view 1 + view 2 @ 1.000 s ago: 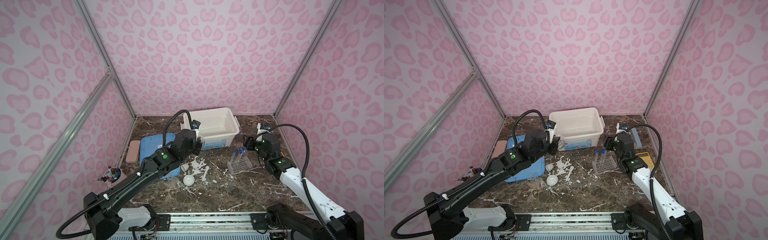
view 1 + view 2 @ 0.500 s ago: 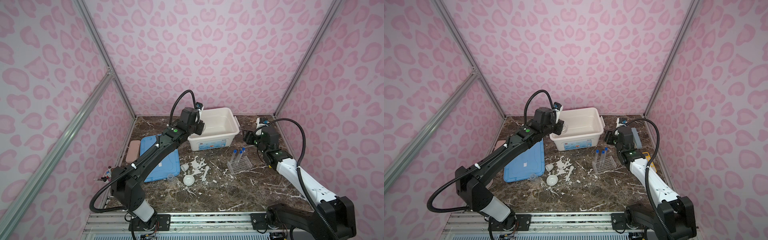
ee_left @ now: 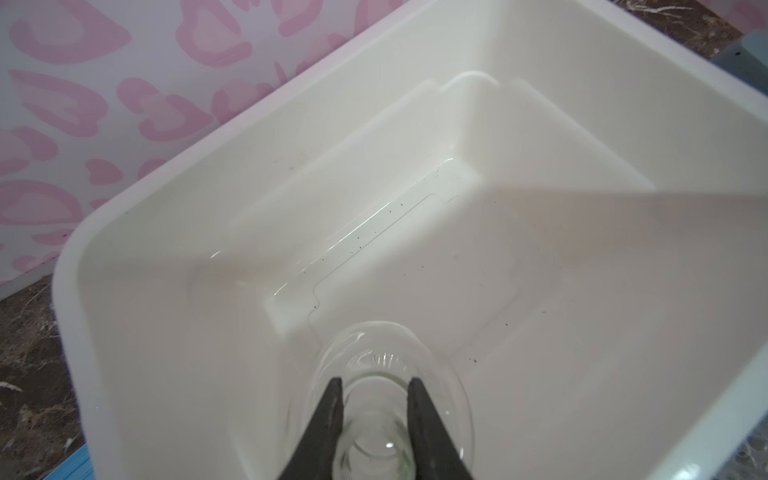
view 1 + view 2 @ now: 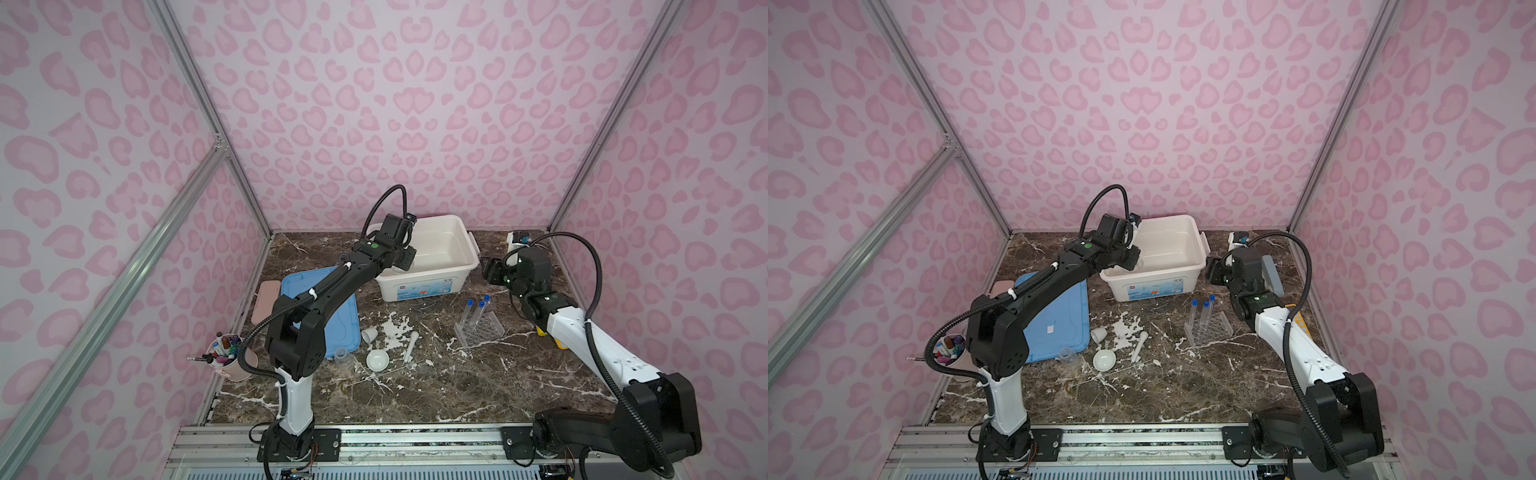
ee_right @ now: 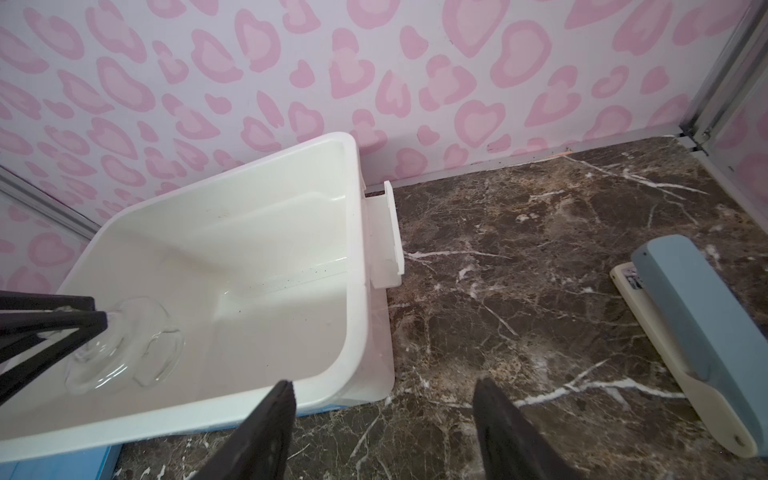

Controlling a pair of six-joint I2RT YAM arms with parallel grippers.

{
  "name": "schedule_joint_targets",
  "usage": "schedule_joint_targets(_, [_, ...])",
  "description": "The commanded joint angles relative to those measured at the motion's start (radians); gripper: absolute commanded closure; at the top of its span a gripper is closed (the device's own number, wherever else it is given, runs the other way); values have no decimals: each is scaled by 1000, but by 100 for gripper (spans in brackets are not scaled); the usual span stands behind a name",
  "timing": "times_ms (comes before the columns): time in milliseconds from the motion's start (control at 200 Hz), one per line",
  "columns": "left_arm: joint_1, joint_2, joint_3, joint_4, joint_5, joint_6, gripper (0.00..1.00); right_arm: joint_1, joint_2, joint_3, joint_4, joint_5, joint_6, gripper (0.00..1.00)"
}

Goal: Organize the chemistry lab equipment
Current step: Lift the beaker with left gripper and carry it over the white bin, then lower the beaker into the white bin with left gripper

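My left gripper (image 3: 375, 384) is shut on the neck of a clear glass flask (image 3: 442, 370), which hangs inside the white bin (image 4: 424, 286) near its left end; the flask (image 5: 124, 345) also shows in the right wrist view. My right gripper (image 5: 384, 386) stands open and empty above the table, just right of the bin. Three blue-capped test tubes (image 4: 478, 305) stand in the clear rack (image 4: 484, 332). A white dish (image 4: 377, 359), a pestle (image 4: 411, 347), a tipped white cup (image 4: 369, 333) and a small clear beaker (image 4: 341, 355) lie in front of the bin.
A blue lid (image 4: 343, 324) lies flat left of the bin, with a pink case (image 4: 265, 299) beside it. A pink cup of pens (image 4: 226, 359) stands front left. A grey-blue tool (image 5: 698, 332) lies back right. A yellow calculator (image 4: 555, 338) peeks from under the right arm.
My left arm has swung back from in front of the bin and come down over it, carrying the flask inside. The right gripper has drawn back a little.
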Motion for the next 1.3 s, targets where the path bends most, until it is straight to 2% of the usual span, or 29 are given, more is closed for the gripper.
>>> schedule_joint_targets(0, [14,32,19,1,7,-3,96,1,9,6,14,-8,-4,30])
schedule_joint_targets(755, [38,169,20,-5,85,-44,97,1,39,14,4,-32,6,32])
schedule_joint_targets(1295, [52,170,88,1,197,-184,97,0,38,14,-6,-54,14,32])
